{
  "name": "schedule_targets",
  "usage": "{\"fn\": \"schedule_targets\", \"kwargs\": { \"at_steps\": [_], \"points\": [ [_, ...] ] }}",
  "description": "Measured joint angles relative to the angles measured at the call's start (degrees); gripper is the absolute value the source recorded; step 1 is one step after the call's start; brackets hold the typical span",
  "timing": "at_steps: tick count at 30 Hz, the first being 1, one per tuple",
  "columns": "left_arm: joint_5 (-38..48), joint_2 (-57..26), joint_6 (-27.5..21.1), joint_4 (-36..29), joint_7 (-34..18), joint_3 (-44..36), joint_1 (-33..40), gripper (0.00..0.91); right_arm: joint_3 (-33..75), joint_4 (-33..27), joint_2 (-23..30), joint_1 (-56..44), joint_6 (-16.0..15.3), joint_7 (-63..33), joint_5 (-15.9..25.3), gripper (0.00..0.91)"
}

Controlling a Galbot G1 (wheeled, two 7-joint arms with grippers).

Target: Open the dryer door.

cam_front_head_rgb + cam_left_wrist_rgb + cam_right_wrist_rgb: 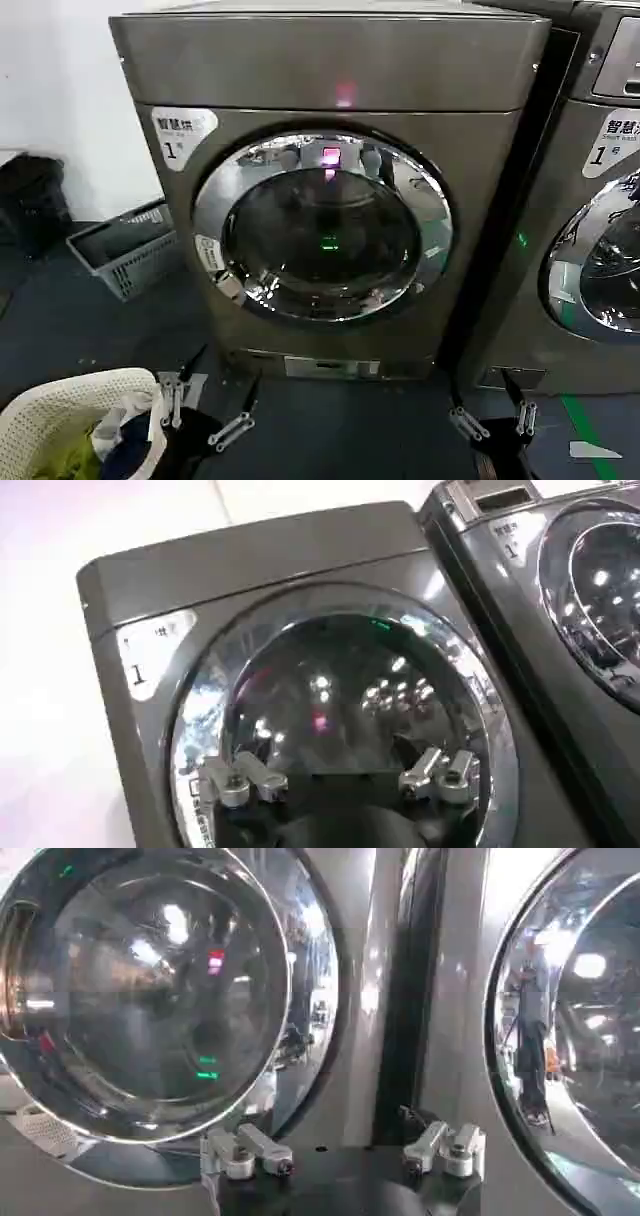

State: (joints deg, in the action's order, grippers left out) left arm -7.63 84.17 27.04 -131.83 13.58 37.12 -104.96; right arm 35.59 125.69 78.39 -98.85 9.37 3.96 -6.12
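The dryer door (322, 227) is a big round door with a wide chrome ring and dark bulging glass, shut flush in the grey machine's front. It also shows in the left wrist view (340, 710) and in the right wrist view (150, 998). My left gripper (208, 400) hangs low in front of the machine's lower left corner, open and empty, well short of the door. My right gripper (490, 405) hangs low at the lower right corner, open and empty too. In the wrist views each gripper (340, 780) (345, 1153) faces the machine with fingers spread.
A second machine (600, 200) with its own chrome-ringed door stands close on the right. A white laundry basket (60, 410) with clothes sits at the lower left. A grey crate (125, 245) lies on the dark floor left of the dryer.
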Motion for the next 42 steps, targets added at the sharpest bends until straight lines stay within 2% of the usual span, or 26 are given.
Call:
{"fn": "schedule_targets", "kwargs": {
  "at_steps": [8, 14, 30, 42],
  "points": [
    [-0.04, -0.14, -0.11, 0.19, 0.01, 0.0, -0.13, 0.907, -1.71, -1.12, -4.35, 3.25, -0.96, 3.93, -2.19, 0.907],
    [-0.07, -0.18, -0.18, 0.25, 0.09, 0.0, -0.04, 0.907, -4.7, -1.98, -9.05, 7.82, -3.23, 7.67, -3.16, 0.907],
    [-0.01, -0.04, -0.2, -0.27, 0.18, 0.52, -0.03, 0.907, -16.96, -6.69, -24.31, 28.28, -8.47, 6.96, -15.36, 0.907],
    [-0.03, 0.29, -0.48, -0.25, 0.26, 0.97, 0.5, 0.907, -33.97, -12.35, -25.44, 48.03, -11.0, 0.11, -16.15, 0.907]
  ]
}}
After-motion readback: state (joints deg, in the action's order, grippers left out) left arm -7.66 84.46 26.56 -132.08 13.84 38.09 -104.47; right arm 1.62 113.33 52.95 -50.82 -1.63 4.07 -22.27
